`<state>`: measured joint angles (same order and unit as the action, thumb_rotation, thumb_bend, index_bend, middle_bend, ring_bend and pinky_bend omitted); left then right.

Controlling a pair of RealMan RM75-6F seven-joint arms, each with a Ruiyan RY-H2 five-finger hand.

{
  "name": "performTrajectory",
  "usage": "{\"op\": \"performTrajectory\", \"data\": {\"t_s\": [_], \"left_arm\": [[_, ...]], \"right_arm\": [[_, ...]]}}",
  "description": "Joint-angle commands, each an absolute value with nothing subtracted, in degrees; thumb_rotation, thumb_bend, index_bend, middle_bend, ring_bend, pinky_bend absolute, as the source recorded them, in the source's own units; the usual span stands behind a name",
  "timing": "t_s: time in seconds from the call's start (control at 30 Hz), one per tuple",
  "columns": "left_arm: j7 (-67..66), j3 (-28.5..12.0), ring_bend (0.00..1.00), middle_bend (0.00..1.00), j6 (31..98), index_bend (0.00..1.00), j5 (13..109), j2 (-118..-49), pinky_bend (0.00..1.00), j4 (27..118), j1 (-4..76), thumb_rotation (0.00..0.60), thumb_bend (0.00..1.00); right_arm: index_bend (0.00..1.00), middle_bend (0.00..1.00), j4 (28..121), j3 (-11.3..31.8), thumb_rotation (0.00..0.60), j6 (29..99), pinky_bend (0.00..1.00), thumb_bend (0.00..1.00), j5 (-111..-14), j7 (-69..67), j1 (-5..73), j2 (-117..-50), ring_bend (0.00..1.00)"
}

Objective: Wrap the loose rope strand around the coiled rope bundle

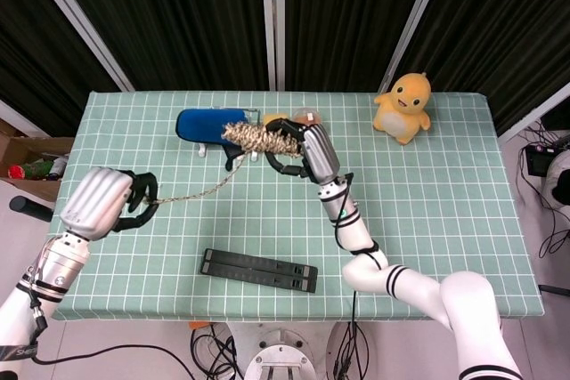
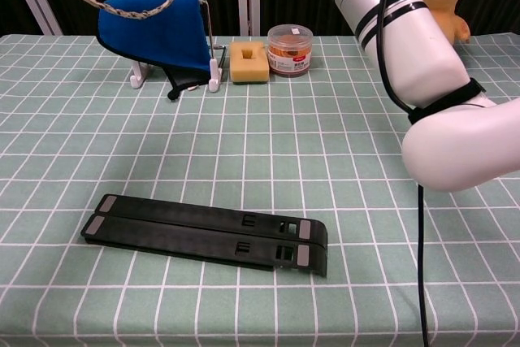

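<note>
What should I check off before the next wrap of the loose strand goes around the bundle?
1. Right hand holds the coiled rope bundle off the table: ok.
2. Left hand grips the end of the loose strand: ok.
3. Strand runs unbroken from left hand to bundle, with a slight sag: ok.
4. Strand clear of the blue cover on its stand: cannot tell; it passes close in both views.
5. Black folded bar lies flat, away from the rope: ok.
6. Wraps already tight on the bundle: cannot tell.
</note>
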<state>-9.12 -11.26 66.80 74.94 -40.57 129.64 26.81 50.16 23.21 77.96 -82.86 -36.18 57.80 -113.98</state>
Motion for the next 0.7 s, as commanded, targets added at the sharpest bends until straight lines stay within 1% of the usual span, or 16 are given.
{"op": "performTrajectory", "data": {"t_s": [0.03,0.17,0.43,0.57,0.7], "left_arm": [[-13.9,-12.9,0.68,0.81,68.4,0.80,75.6,-38.3,0.73,132.3,27.8,0.600,0.46],[-19.3,-14.0,0.68,0.81,69.2,0.80,76.7,-37.5,0.72,134.9,29.1,0.600,0.46],[-23.7,-18.8,0.68,0.81,70.8,0.80,77.6,-38.9,0.73,135.0,33.5,0.600,0.46],[-23.6,-21.8,0.68,0.81,72.0,0.80,74.9,-40.7,0.73,135.0,36.1,0.600,0.46],[-21.4,-24.4,0.68,0.81,71.3,0.80,70.1,-43.2,0.73,135.0,39.4,0.600,0.46]], "right_arm": [[0.89,0.70,49.7,23.3,0.600,77.5,0.84,0.67,-82.6,-36.5,58.2,-114.5,0.61],[0.89,0.70,49.0,23.4,0.600,76.8,0.85,0.66,-82.0,-36.9,58.6,-115.7,0.62],[0.89,0.70,48.6,23.1,0.600,75.0,0.85,0.67,-81.5,-38.2,59.3,-117.5,0.62],[0.89,0.70,49.7,23.4,0.600,74.1,0.85,0.66,-81.0,-39.0,59.4,-117.6,0.62],[0.89,0.71,51.1,23.9,0.600,73.1,0.85,0.66,-80.1,-39.3,59.3,-117.6,0.62]]}}
